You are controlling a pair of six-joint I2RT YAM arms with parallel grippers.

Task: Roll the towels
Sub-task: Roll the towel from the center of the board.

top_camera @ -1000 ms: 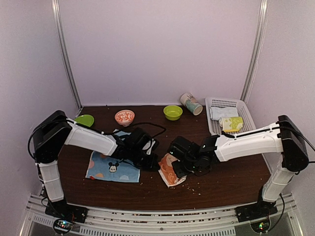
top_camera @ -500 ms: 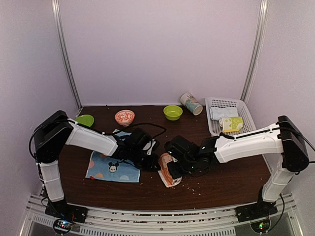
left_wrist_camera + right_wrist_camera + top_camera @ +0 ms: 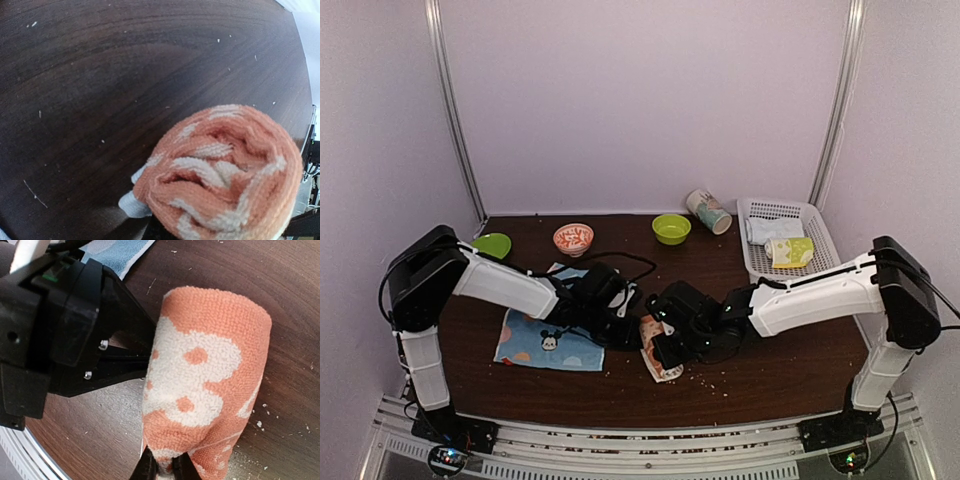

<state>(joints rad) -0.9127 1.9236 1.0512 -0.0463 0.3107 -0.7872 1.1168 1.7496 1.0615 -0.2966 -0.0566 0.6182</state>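
Observation:
The orange towel with white bunny faces (image 3: 657, 352) lies mostly rolled up on the dark table between both grippers. In the right wrist view the orange towel (image 3: 207, 370) is a thick roll, and my right gripper (image 3: 165, 467) is shut on its loose lower edge. My left gripper (image 3: 636, 335) reaches in from the left, and its fingers (image 3: 125, 357) close to a point at the roll's end. In the left wrist view the spiral end of the roll (image 3: 222, 170) hides the fingertips. The light blue Mickey towel (image 3: 548, 343) lies flat under the left arm.
A white basket (image 3: 820, 232) at the back right holds a pale roll (image 3: 769, 229) and a yellow-green roll (image 3: 791, 251). A tipped cup (image 3: 708, 211), a green bowl (image 3: 671, 228), a pink bowl (image 3: 573, 238) and a green dish (image 3: 493, 243) stand along the back. Crumbs lie near the roll.
My right gripper has moved left with the orange towel. The flat part has shrunk and the roll has grown tighter against the left gripper, which has stayed about where it was.

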